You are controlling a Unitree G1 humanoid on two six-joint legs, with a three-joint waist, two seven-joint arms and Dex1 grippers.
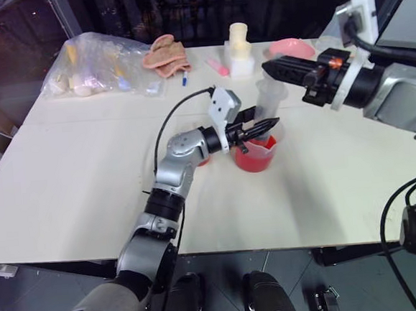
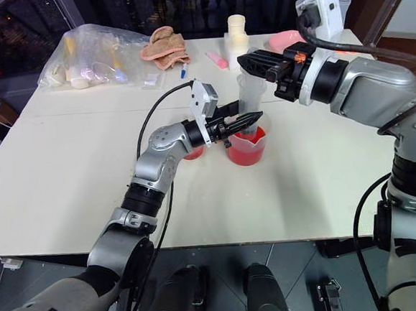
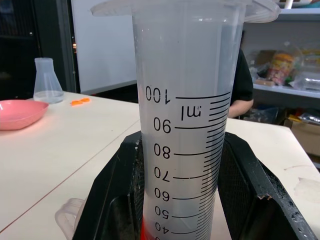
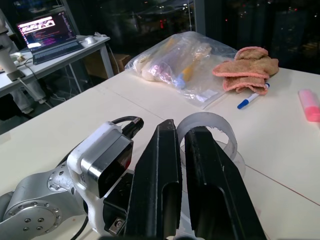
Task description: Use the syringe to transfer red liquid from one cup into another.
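left fingers (image 3: pixel 112 200): yours are clamped on the syringe (image 3: pixel 185 100), one black pad on each side of the graduated barrel, low down by the lower marks.
left gripper (image 1: pixel 267 125): it reaches in from nine o'clock of the beaker (image 1: pixel 255 157) and points across towards three.
right fingers (image 4: pixel 160 180): pressed together with only a slit between them; the plunger's round top lies right at their tips, but you cannot tell whether it is pinched.
right gripper (image 1: pixel 267 68): level, coming in from three o'clock, above the beaker and over your left gripper.
syringe: upright, its lower end down inside the beaker, plunger standing up out of the barrel; a trace of red shows at the foot of the barrel.
red liquid (image 1: pixel 250 161): fills the lower part of the beaker.
beaker: stands near the middle of the table (image 1: pixel 87 179), just under your left fingertips.
smaller cup (image 2: pixel 193 154): at nine o'clock of the beaker, mostly hidden behind your left wrist, red showing in it.
far edge: plastic bag (image 1: pixel 100 67) at ten o'clock, cloth (image 1: pixel 165 54) and blue-tipped pen (image 1: pixel 185 79) at eleven, pink bowl (image 1: pixel 291 47) at one.
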